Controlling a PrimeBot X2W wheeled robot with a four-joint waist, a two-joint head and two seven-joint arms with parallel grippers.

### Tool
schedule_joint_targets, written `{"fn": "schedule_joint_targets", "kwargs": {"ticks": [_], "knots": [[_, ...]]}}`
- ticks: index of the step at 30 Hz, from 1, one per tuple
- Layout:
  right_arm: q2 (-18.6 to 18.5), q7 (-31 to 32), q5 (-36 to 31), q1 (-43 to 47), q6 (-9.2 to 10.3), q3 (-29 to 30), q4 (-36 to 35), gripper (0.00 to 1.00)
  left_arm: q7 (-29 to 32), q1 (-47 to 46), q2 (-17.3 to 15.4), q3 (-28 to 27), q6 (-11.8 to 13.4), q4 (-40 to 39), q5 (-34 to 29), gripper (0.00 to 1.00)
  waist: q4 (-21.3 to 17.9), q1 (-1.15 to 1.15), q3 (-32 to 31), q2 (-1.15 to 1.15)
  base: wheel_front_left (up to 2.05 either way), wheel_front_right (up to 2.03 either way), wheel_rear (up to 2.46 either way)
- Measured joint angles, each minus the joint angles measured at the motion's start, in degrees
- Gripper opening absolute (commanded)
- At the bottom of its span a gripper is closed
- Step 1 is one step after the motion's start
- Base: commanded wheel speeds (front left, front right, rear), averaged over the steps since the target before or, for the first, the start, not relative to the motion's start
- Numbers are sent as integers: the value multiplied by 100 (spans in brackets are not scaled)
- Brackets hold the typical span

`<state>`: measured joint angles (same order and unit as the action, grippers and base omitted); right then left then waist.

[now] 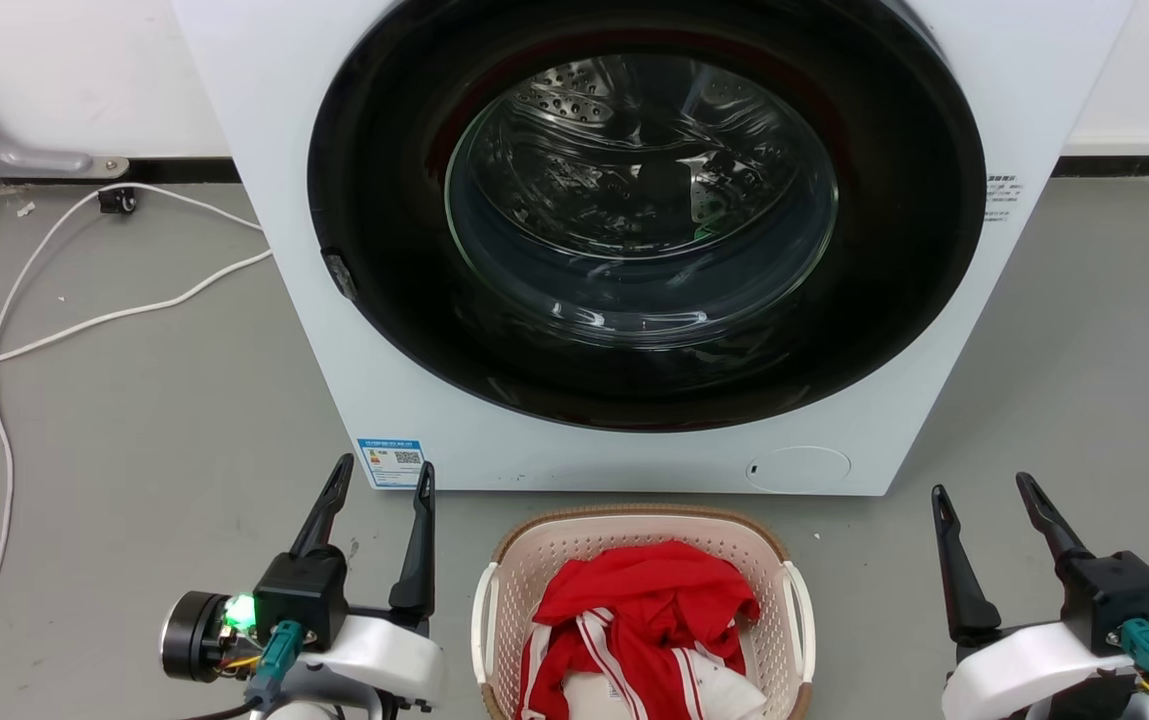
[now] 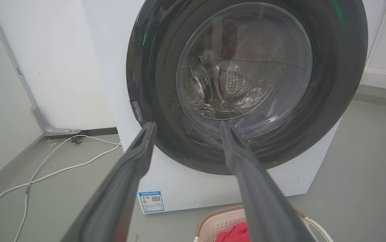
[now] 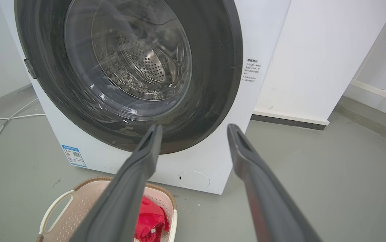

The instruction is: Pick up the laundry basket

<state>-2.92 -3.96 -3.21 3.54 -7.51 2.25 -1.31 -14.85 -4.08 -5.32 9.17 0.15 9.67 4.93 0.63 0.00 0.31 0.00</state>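
The laundry basket [image 1: 574,545] stands on the grey floor just in front of the washing machine, beige and perforated with a brown rim and white side handles, holding red and white clothes [image 1: 639,620]. Its corner shows low in the left wrist view [image 2: 218,222] and at the lower left of the right wrist view [image 3: 75,205]. My left gripper [image 1: 382,478] is open, to the basket's left and apart from it. To the basket's right, my right gripper [image 1: 984,490] is open too, a wider gap away. Neither holds anything.
A white front-loading washing machine [image 1: 354,330] with a shut dark round door [image 1: 644,210] rises right behind the basket. White cables [image 1: 94,320] trail across the floor at the left. A white wall and skirting run behind; open floor lies to the right [image 1: 1084,380].
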Motion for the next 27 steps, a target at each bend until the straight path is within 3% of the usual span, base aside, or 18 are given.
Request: {"fn": "schedule_joint_targets", "kwargs": {"ticks": [27], "knots": [[0, 5, 122, -198, 0, 34, 122, 100, -22, -359, 54, -166, -153, 269, -114, 100, -44, 0, 295, 0, 0, 0, 0]]}}
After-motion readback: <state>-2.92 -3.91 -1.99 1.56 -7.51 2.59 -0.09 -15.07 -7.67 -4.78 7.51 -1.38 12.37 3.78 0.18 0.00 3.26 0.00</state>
